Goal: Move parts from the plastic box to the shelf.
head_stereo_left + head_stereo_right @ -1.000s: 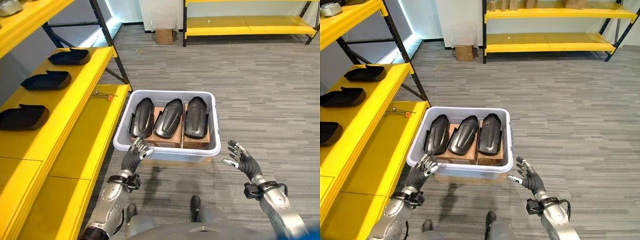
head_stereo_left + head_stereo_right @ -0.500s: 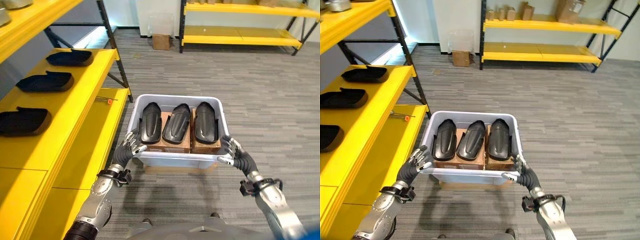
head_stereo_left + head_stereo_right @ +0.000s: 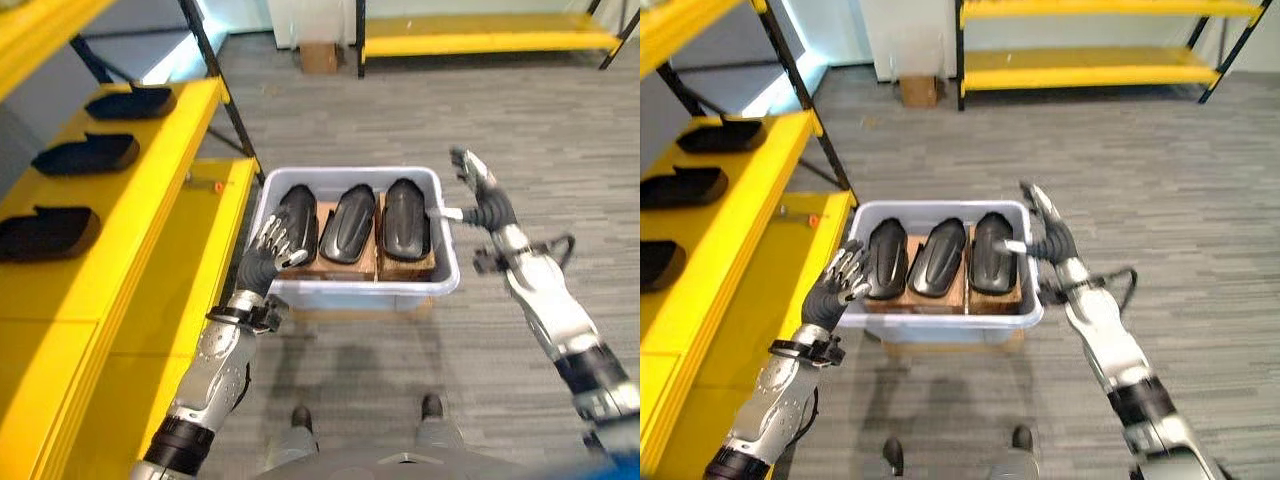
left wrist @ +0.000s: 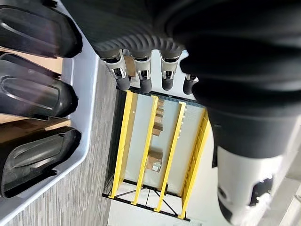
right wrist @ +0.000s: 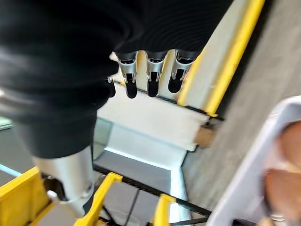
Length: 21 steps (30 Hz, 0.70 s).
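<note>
A grey plastic box (image 3: 445, 283) stands on the floor beside the yellow shelf (image 3: 150, 190). Three black moulded parts lie side by side in it on brown blocks: the left part (image 3: 297, 222), the middle part (image 3: 347, 222) and the right part (image 3: 404, 218). My left hand (image 3: 272, 243) is raised open over the box's left wall, fingers straight, close to the left part. My right hand (image 3: 480, 195) is open above the box's right rim, thumb pointing towards the right part. Neither hand holds anything. Three more black parts (image 3: 88, 154) lie on the shelf's middle level.
A small orange-handled tool (image 3: 217, 186) lies on the shelf's lower level near the box. A cardboard box (image 3: 319, 57) sits by the far wall, and another yellow rack (image 3: 480, 42) runs along the back. Grey carpet spreads to the right of the box.
Both hands have risen from the box's near corners: the left now over the left wall, the right up by the far right rim. The camera has shifted too.
</note>
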Motion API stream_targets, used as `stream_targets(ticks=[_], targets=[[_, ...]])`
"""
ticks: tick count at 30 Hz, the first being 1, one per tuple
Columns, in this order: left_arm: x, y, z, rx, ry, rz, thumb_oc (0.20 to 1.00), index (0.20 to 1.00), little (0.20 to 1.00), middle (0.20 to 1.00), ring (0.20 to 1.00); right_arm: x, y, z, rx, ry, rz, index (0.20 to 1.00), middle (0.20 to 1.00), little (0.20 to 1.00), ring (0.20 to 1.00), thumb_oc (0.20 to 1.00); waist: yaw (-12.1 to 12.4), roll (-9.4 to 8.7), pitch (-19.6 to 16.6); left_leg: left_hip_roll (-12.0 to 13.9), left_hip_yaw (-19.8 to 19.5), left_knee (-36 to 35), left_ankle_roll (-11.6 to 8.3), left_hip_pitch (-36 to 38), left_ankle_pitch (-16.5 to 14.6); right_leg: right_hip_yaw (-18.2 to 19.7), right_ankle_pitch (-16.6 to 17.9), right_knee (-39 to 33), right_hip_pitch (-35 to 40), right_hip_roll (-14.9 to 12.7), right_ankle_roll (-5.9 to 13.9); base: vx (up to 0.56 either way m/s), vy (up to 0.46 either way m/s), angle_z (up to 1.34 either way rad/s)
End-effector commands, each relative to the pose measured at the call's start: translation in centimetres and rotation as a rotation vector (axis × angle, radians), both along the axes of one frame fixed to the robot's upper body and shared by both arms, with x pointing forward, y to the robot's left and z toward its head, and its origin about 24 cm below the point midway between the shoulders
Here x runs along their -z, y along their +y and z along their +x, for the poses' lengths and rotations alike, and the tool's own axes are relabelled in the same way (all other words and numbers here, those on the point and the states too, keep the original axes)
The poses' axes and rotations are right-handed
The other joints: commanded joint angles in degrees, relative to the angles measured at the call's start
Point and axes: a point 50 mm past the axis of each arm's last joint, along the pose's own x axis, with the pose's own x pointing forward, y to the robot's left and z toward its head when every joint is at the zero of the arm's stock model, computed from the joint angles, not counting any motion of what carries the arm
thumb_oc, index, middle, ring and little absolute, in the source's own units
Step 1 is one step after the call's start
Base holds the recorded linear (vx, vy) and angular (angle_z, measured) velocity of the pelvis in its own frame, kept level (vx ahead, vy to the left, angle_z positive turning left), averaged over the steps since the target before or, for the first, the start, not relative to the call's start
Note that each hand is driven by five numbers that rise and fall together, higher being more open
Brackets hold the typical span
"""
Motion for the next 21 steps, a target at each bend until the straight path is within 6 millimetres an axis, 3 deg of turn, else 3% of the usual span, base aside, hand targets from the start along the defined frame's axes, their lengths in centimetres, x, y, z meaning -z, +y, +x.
stream_targets(ticks=[1,5,9,21], targets=[[-3.8,1.1,0.2,-0.029,-0.181,-0.006,1.0,1.0,1.0,1.0,1.0,-3.1,1.5,0.4,-0.023,-0.147,0.051,1.0,1.0,1.0,1.0,1.0,0.9,-0.7,1.9,3.9,-2.3,6.4,-1.17,-2.9,-2.8,-0.1,-3.4,5.1,1.1,-1.8,0.17,-0.09,0.011,0.05],[-4.7,0.9,0.2,-0.006,-0.211,-0.009,1.0,1.0,1.0,1.0,1.0,-6.3,2.4,2.9,0.013,-0.199,0.028,1.0,1.0,1.0,1.0,1.0,2.4,-0.39,4.0,3.3,-2.8,7.9,-0.72,-7.2,-2.7,0.6,-3.0,7.2,-3.6,-2.1,0.21,-0.13,0.014,0.02],[-4.7,0.5,0.0,0.025,-0.212,-0.001,1.0,1.0,1.0,1.0,1.0,-8.1,2.5,4.4,0.055,-0.208,-0.002,1.0,1.0,1.0,1.0,1.0,3.4,-0.25,5.5,2.7,-3.2,8.4,-0.44,-9.2,-2.5,0.8,-2.7,7.9,-5.4,-2.3,0.13,-0.06,0.012,0.05],[-4.6,-0.1,-0.3,0.084,-0.193,0.014,1.0,1.0,1.0,1.0,1.0,-9.8,0.5,7.6,0.222,-0.135,0.006,1.0,1.0,1.0,1.0,1.0,5.6,1.23,8.7,1.2,-4.3,9.1,0.18,-12.2,-2.2,0.8,-1.9,8.3,-7.7,-2.8,0.02,-0.01,0.007,0.03]])
